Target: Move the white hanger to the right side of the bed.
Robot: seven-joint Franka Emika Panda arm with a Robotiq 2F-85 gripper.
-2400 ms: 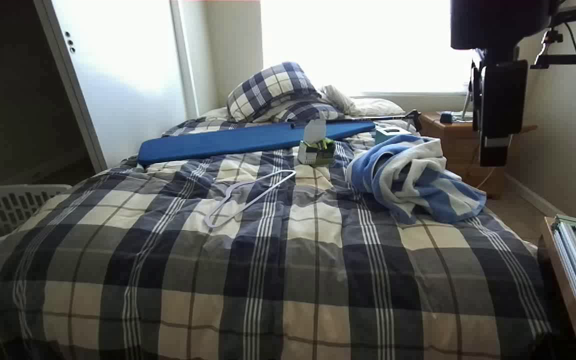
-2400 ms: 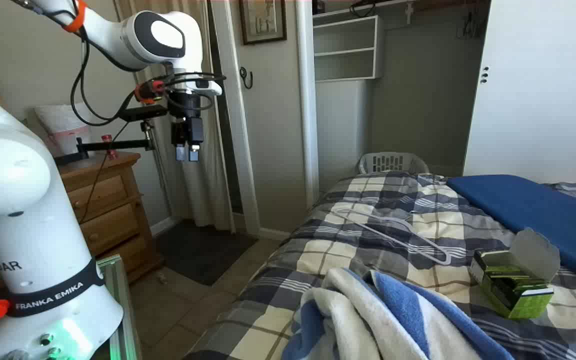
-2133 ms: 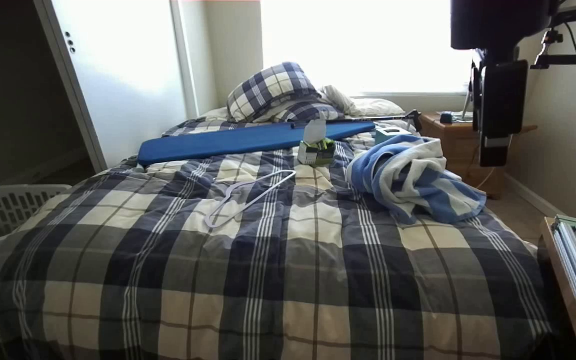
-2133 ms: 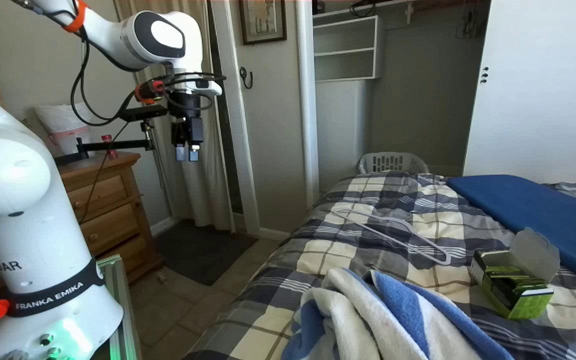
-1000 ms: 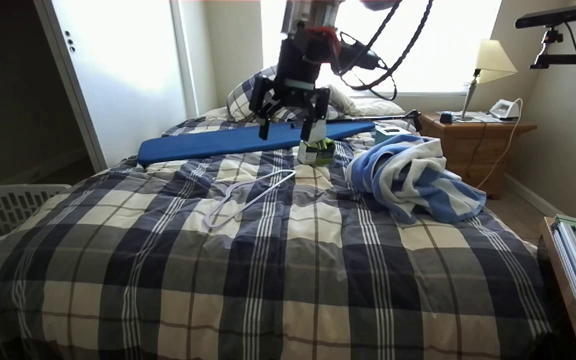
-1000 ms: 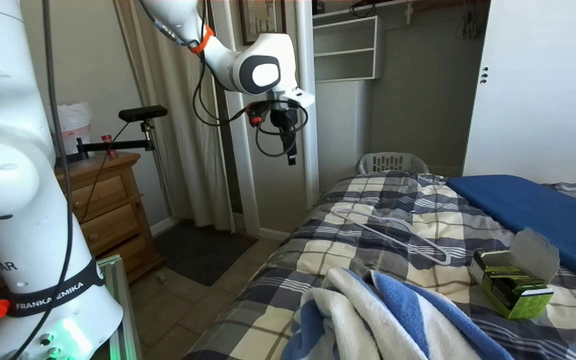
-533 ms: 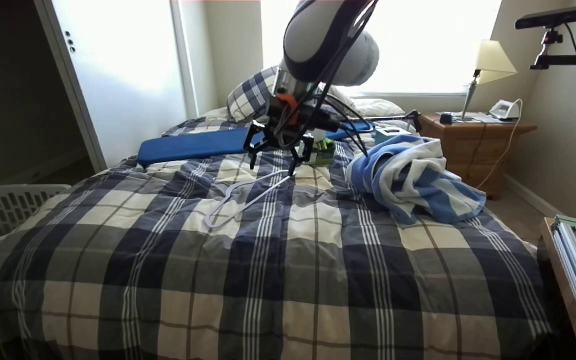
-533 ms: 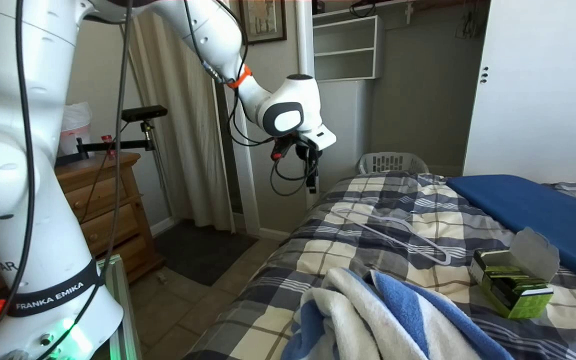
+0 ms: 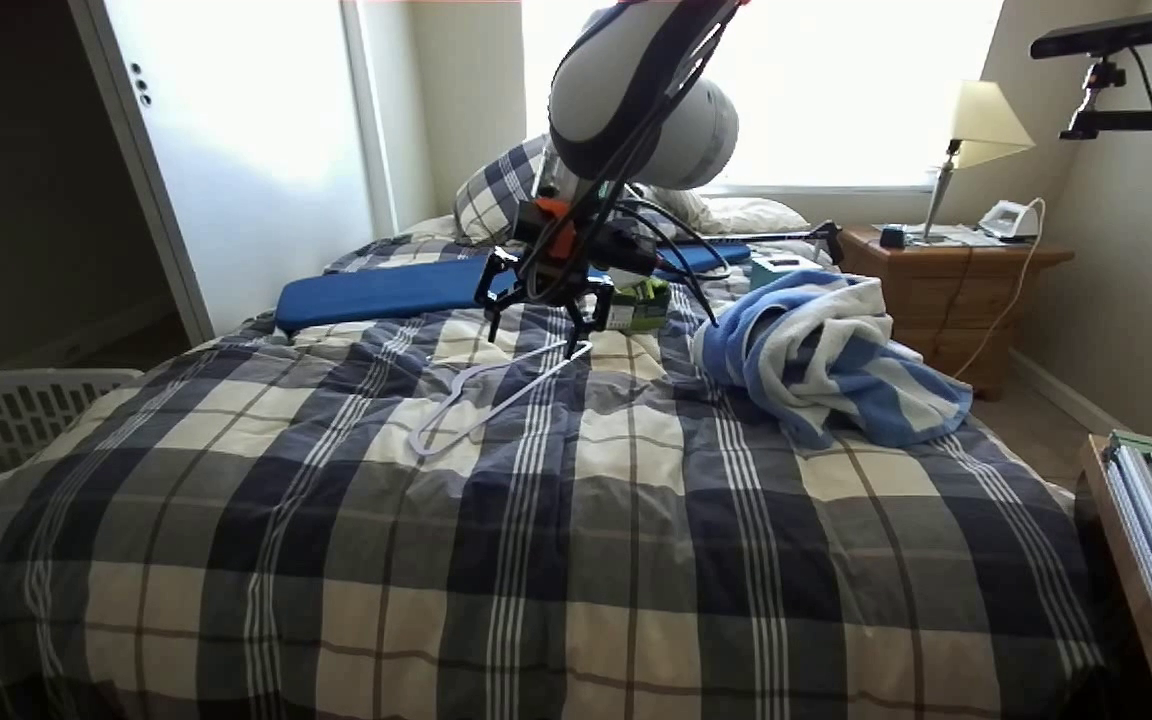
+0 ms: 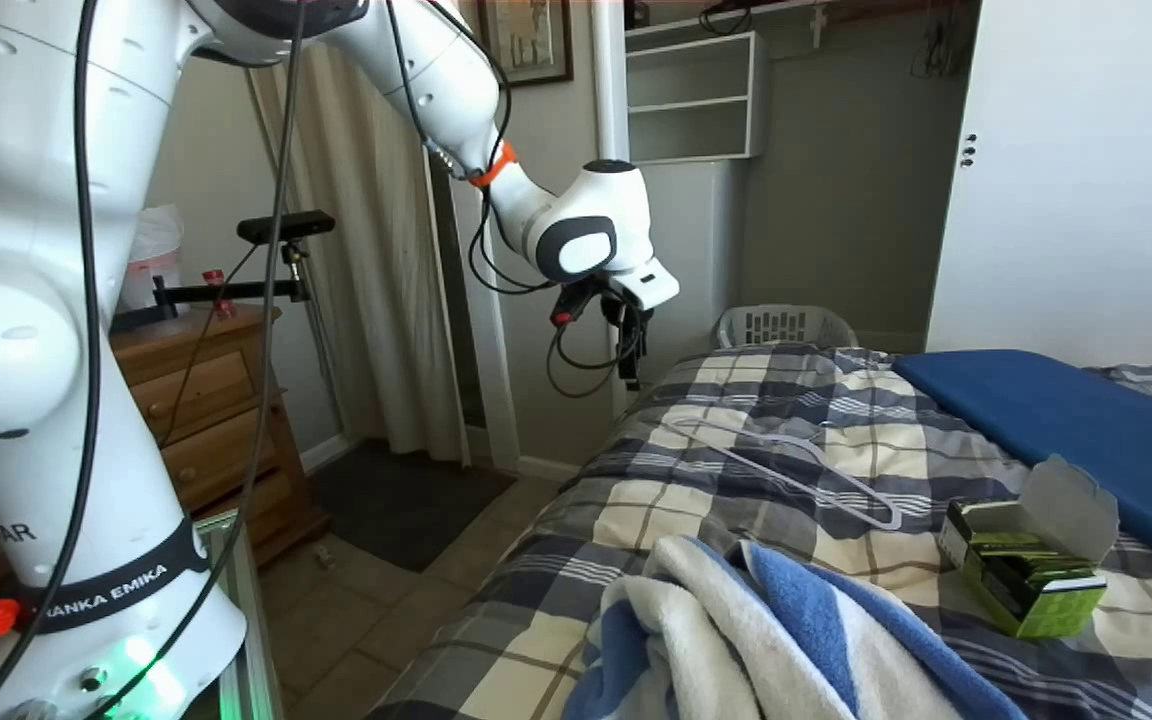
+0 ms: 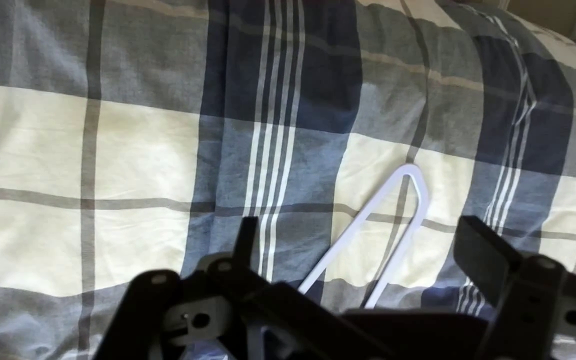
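Wrist view, and the gripper (image 11: 357, 220) hovers with jaws spread wide, nothing in their hold; below, the white hanger (image 11: 351, 231) lies on the plaid bed (image 11: 138, 160), its rounded end framed between those jaws.

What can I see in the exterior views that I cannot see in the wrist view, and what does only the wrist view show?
Only the exterior views: both show the towel, the blue board, the green box and the basket; the lamp appears in an exterior view.

Only the wrist view: a close look down at one rounded end of the hanger, its sides running between the spread fingers in that picture.

Shared by all: the hanger, the bed cover and the gripper.
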